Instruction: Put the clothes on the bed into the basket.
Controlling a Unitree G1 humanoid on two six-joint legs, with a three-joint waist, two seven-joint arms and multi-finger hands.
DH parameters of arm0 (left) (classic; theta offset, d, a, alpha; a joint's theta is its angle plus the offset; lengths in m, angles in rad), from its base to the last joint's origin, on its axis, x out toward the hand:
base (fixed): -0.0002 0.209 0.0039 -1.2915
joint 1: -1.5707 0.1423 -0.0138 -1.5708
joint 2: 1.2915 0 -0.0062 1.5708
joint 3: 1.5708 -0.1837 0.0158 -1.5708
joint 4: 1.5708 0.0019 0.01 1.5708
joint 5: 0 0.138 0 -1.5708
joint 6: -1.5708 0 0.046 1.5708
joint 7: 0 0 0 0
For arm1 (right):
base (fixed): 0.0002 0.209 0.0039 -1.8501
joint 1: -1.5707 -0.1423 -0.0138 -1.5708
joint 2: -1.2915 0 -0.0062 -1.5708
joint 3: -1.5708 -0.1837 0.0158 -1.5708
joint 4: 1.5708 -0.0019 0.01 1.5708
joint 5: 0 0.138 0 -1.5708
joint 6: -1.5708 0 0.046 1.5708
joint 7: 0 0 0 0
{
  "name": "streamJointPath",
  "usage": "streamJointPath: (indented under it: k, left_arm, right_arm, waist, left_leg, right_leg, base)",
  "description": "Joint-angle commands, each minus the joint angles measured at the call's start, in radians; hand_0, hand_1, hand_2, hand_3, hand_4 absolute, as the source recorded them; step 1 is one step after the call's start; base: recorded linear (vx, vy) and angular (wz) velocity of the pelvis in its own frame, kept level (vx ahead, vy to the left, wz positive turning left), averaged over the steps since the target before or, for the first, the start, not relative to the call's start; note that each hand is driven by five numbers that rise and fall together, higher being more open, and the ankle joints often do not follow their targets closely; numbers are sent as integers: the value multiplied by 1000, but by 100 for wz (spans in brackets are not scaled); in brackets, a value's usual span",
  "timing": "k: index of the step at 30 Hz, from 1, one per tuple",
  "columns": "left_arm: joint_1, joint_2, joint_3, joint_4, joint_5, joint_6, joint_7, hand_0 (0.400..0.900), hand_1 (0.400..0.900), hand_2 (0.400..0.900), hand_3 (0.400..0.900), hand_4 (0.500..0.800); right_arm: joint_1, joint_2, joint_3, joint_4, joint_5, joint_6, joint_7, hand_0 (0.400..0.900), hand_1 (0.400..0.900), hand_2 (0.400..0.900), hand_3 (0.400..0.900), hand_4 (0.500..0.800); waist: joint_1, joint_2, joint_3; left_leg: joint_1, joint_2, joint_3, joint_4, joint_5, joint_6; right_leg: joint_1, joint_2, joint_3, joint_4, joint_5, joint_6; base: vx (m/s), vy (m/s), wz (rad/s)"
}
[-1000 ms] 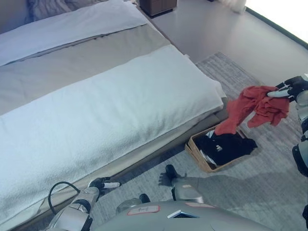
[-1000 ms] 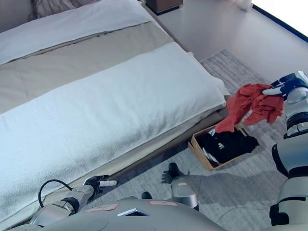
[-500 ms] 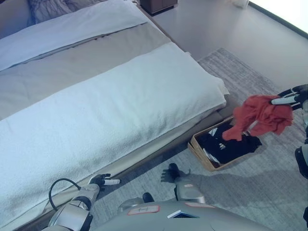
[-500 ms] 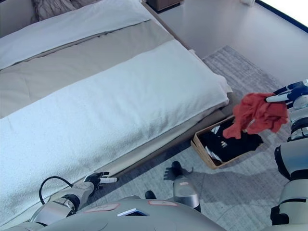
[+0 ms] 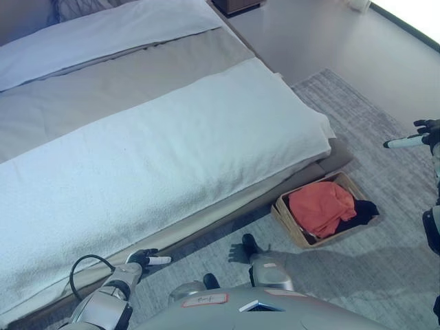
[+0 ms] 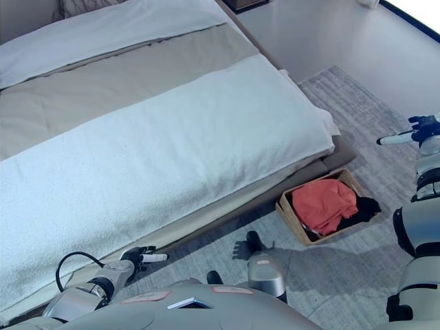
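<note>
No legible writing showing on the clothes, basket or bedding; any print is too small to make out.

Basket (image 5: 287, 221): a tan rectangular box, sitting on the grey rug (image 5: 371, 275) at about 4 o'clock in the view, just beside the foot corner of the bed (image 5: 137, 82). Its long axis is running from 8 o'clock up toward 2 o'clock, roughly parallel with the bed's near edge.

Red garment (image 5: 320, 207): lying bunched inside the basket, filling the left and middle of it, the heap stretching along the basket's long axis. It is resting on top of dark clothes (image 5: 362, 208), which are showing at the basket's 3 o'clock end and spilling slightly over that rim.

White blanket (image 5: 158, 165): lying across the bed from 8 o'clock to 2 o'clock, with a beige band and a second white layer beyond it toward 12 o'clock. No loose clothing is showing on the bedding.

Right hand (image 5: 423, 135): hanging at 3 o'clock, well apart from the basket and above the rug, holding nothing. One white-tipped finger is pointing straight out toward 9 o'clock; the others are sitting loose behind it, touching nothing.

Left hand (image 5: 146, 260): showing low at 7 o'clock, just beside the bed's base. Its fingers are lying relaxed, one white-tipped finger pointing toward 3 o'clock, gripping nothing.
</note>
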Motion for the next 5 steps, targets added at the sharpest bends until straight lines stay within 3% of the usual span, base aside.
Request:
streamJointPath:
  k: [1,5]
  left_arm:
    - [-23,71,13,31,39,-11,34,900,900,900,900,800]
    - [-23,67,13,28,35,-11,34,900,900,900,900,800]
  right_arm:
    - [-66,-104,41,-9,-15,-41,-50,900,900,900,900,800]
    - [-60,-103,39,-17,-12,-42,-48,900,900,900,900,800]
  waist:
    - [26,-22,-35]
    - [27,-25,-35]
  left_leg:
    - [-20,15,-88,70,-114,-4]
    - [-19,16,-90,70,-113,-5]
  right_leg:
    - [21,-34,-25,24,-47,63]
    - [24,-35,-30,21,-49,61]
  base:
    - [0,-6,5]
    - [1,-2,1]
